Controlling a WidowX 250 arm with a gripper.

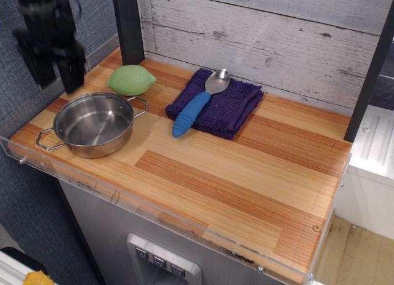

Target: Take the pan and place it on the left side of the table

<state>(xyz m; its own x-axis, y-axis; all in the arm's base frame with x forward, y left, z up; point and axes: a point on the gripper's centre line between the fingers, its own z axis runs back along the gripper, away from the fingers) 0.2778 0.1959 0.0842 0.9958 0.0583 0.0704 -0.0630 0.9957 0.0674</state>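
The pan (93, 124), a shallow shiny steel pot with two wire loop handles, sits flat on the left end of the wooden table (246, 174), near the front-left corner. My gripper (58, 82) hangs in the air above and behind the pan's far-left rim, clear of it. Its two black fingers are spread apart and hold nothing. The image of the gripper is blurred by motion.
A green lemon (131, 79) lies just behind the pan. A blue-handled metal spoon (198, 105) rests on a folded purple cloth (218, 103) at the back middle. A dark post (128, 23) stands at the back left. Clear acrylic edges the table front.
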